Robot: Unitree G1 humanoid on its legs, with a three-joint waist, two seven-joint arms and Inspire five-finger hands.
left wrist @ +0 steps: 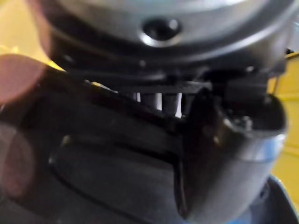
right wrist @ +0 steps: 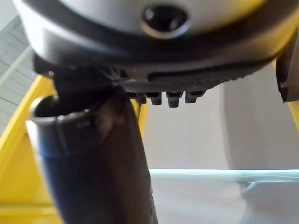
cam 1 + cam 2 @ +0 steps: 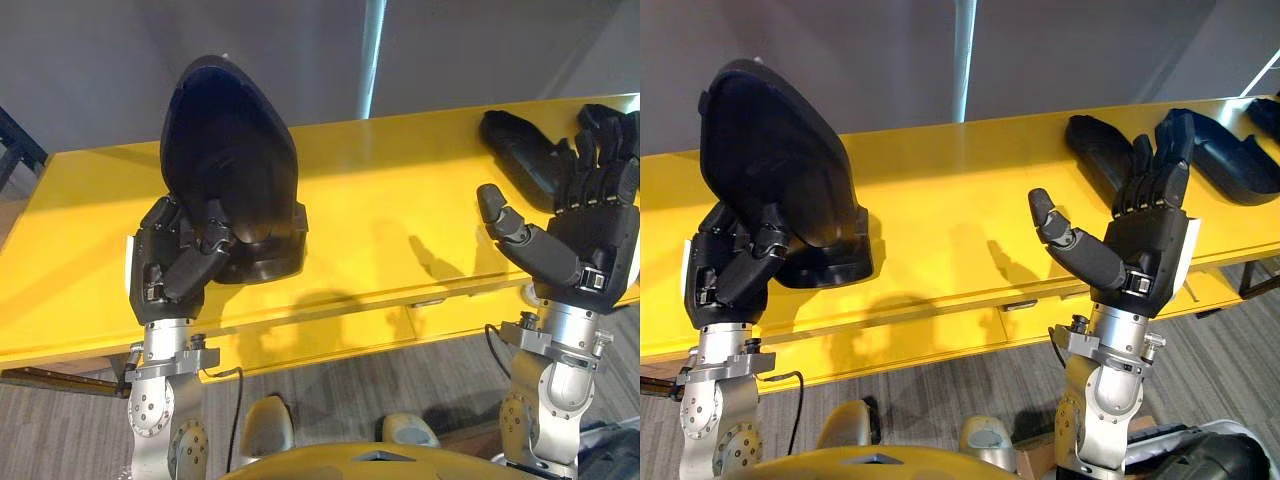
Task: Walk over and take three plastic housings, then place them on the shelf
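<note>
My left hand is raised in front of me, palm turned inward. Its fingers are curled round the lower end of a housing, with my thumb pressed across the inner face. My left wrist view shows the same grip from close up, with the dark shell against my palm.

The housing is black, smooth plastic: a hollow shell with a rounded, tapering top, a raised rim and a blockier base. I hold it upright, leaning slightly back and with its open side facing me, over the left half of the yellow shelf near the front edge. I cannot tell whether its base touches the shelf.

My right hand is raised over the front edge toward the right end, palm facing me and holding nothing. Its fingers point straight up, side by side, and the thumb sticks out wide toward the middle of the shelf.

Behind that hand, a second housing lies flat on the shelf near the back edge. A third housing lies just beside it, closer to the right end. Both are the same black plastic.
</note>
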